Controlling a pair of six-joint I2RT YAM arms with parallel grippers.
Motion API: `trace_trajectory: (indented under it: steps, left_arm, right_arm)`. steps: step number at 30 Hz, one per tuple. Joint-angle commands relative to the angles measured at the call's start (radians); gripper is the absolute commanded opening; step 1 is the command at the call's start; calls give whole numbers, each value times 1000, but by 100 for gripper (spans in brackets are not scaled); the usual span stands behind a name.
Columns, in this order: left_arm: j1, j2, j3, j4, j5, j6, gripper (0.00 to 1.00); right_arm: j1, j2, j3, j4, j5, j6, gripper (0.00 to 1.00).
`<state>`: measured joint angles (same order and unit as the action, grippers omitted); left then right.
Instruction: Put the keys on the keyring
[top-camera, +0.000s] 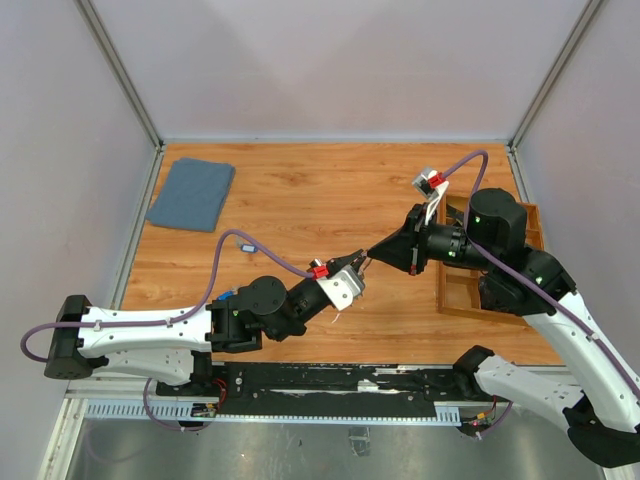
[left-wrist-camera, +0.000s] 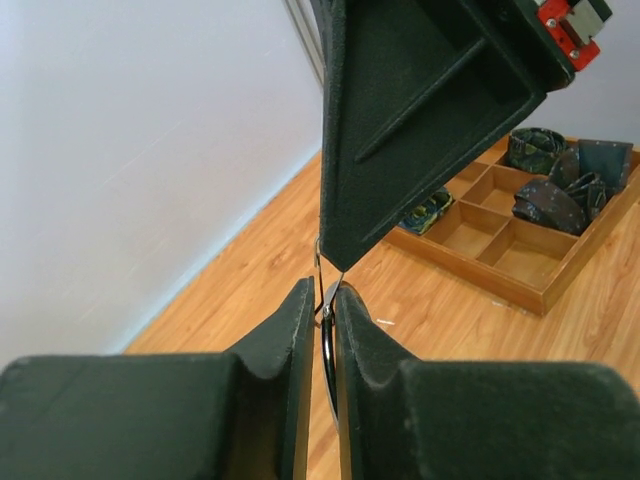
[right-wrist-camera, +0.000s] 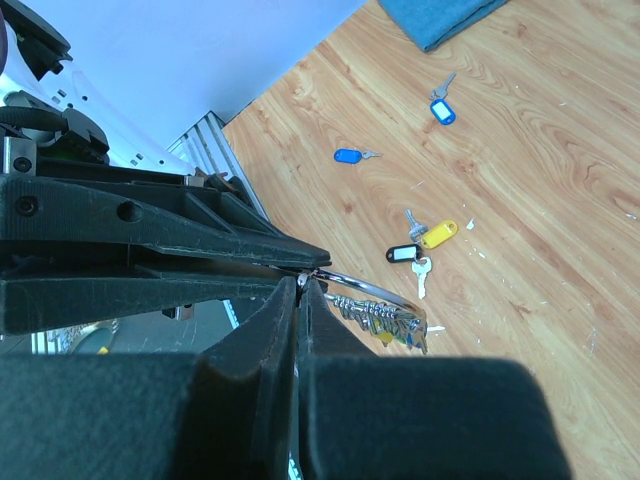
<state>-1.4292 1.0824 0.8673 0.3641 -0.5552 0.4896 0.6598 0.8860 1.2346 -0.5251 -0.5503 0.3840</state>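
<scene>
Top external, read from the left: found a folded blue cloth (top-camera: 190, 195) at the far left of the table (top-camera: 330, 190), then a lone blue-tagged key (top-camera: 243, 245) lying flat, well apart from both arms. Near the middle, met the left gripper (top-camera: 357, 263) and right gripper (top-camera: 373, 256) tip to tip above the wood, and past them a wooden tray (top-camera: 452, 300) at the right edge.

Left wrist: saw that gripper's fingers (left-wrist-camera: 290, 350) pressed almost together on the keyring (left-wrist-camera: 328, 298), its wire edge-on between them and running back along their length.

Right wrist: saw the right gripper closed too, pinching the ring wire at its very tips. Traced the loop (right-wrist-camera: 365, 289) from there rightward and downward to a bunch of threaded keys (right-wrist-camera: 385, 320) hanging at its lower right. Beyond, on the table, noted a second blue-tagged key (right-wrist-camera: 349, 155), tag left and blade right in the picture, then a black-tagged key (right-wrist-camera: 404, 253) touching a yellow-tagged key (right-wrist-camera: 437, 234).
</scene>
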Motion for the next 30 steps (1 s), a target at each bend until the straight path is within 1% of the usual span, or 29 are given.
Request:
trace_trajectory:
  steps: [1, 3, 4, 15, 16, 17, 19, 21, 24, 30]
  left_arm:
    - [3, -6, 10, 35, -27, 5, 10]
    - [3, -5, 13, 31, -24, 4, 2]
    - [3, -5, 14, 29, -22, 4, 1]
    - [3, -5, 31, -20, -29, 27, 1]
    - [3, -6, 31, -23, -31, 31, 1]
    - [3, -5, 32, -28, -32, 35, 1]
    - [3, -6, 33, -42, -32, 43, 0]
    - [3, -8, 32, -57, -32, 50, 1]
    - [3, -14, 30, -80, -38, 60, 1]
    - [3, -32, 30, -150, -56, 68, 1]
  right_arm:
    - [-12, -22, 20, 13, -9, -5, 1]
    - [-13, -22, 15, 14, -10, -2, 1]
    - [-13, -22, 13, 16, -11, -2, 1]
    - [-13, -40, 22, -18, 46, -42, 1]
    - [-13, -43, 24, -25, 55, -51, 2]
    - [-13, -47, 26, -30, 68, -61, 6]
    - [-13, -65, 27, -36, 106, -77, 22]
    - [-13, -84, 29, -41, 156, -91, 32]
    - [-13, -97, 41, -72, 233, -111, 38]
    - [-12, -63, 46, -170, 404, -92, 40]
